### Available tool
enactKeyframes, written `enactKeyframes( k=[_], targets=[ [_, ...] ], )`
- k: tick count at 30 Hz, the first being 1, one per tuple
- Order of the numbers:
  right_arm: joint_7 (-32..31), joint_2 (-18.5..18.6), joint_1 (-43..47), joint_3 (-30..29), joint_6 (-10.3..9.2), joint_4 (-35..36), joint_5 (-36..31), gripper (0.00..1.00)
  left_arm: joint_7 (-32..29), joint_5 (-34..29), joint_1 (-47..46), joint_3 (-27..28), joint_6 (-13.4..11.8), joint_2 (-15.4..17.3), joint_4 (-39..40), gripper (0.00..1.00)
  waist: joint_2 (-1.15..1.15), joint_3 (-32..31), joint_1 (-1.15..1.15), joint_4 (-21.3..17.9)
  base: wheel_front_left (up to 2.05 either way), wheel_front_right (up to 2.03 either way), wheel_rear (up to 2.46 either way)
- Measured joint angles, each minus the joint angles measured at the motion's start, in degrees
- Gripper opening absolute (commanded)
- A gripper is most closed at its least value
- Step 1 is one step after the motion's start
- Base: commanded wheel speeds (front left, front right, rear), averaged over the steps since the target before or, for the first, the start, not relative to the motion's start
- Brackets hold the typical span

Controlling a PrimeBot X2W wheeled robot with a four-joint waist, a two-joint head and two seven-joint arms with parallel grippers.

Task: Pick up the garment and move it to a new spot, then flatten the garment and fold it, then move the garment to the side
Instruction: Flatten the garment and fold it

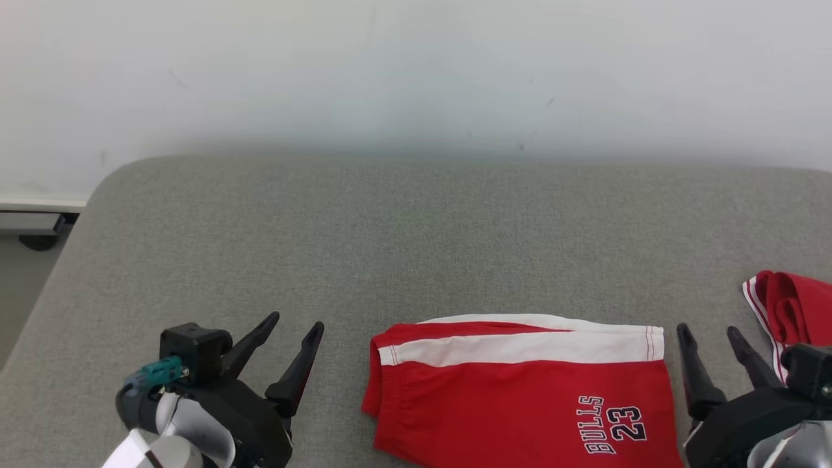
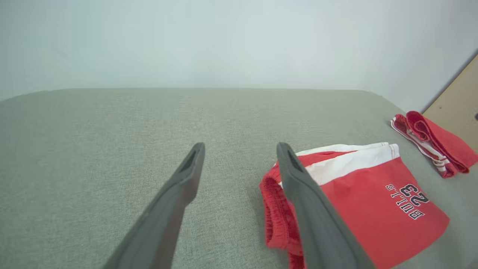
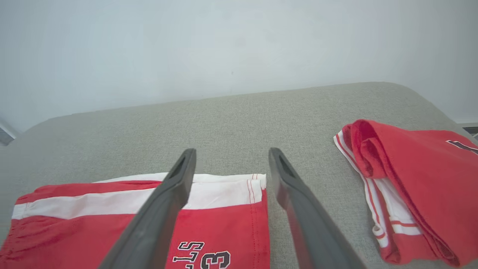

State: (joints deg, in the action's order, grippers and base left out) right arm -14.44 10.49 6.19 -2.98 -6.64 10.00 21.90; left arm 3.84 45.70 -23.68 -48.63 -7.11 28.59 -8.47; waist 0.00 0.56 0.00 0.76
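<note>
While shorts (image 1: 520,396) lie folded, red bundle (image 1: 796,305) nearby

A wide grey padded surface (image 1: 416,247) with rounded corners stood against a plain white wall (image 1: 416,71). Near its right edge lay a bunched red cloth with white stripes (image 1: 793,302). At the left a pale skirting strip (image 1: 39,205) ran along the wall. A tan board (image 2: 457,101) leaned beyond the right corner.
</note>
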Motion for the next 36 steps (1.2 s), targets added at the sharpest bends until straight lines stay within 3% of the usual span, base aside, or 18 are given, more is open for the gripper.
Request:
enactKeyframes(
  k=[4,11,14,23,36],
  targets=[
    [3.18,-2.79,-0.04,1.23,-0.16,-1.01,-1.75,1.0,3.12,-0.01,2.58,3.0,-0.01,-0.83,-0.3,1.0,0.0,-1.39,0.0,0.54,0.0,0.0,0.0],
    [7.17,-3.87,-1.53,3.26,-0.16,-5.58,-4.34,1.0,8.84,-0.53,11.18,14.64,-0.01,-5.52,-7.44,1.0,0.0,-3.07,0.0,0.0,0.0,0.0,0.0],
    [8.99,-4.2,-1.79,2.87,-0.21,-6.88,-4.48,1.0,9.39,-0.44,13.26,18.08,-0.01,-8.46,-7.88,1.0,-0.01,-3.59,0.0,-0.4,0.0,0.0,0.0],
    [13.0,-5.81,-2.33,2.25,-0.42,-10.45,-4.89,1.0,10.16,-0.48,17.14,24.05,-0.01,-13.33,-7.56,1.0,0.0,-4.1,0.0,-0.78,0.0,0.0,0.0],
    [14.49,-6.05,-3.32,3.43,-0.42,-14.77,-4.88,1.0,8.21,-5.93,20.09,21.97,-0.01,-10.96,-8.26,1.0,0.0,-4.35,0.0,-0.71,0.0,0.0,0.0]
  ],
)
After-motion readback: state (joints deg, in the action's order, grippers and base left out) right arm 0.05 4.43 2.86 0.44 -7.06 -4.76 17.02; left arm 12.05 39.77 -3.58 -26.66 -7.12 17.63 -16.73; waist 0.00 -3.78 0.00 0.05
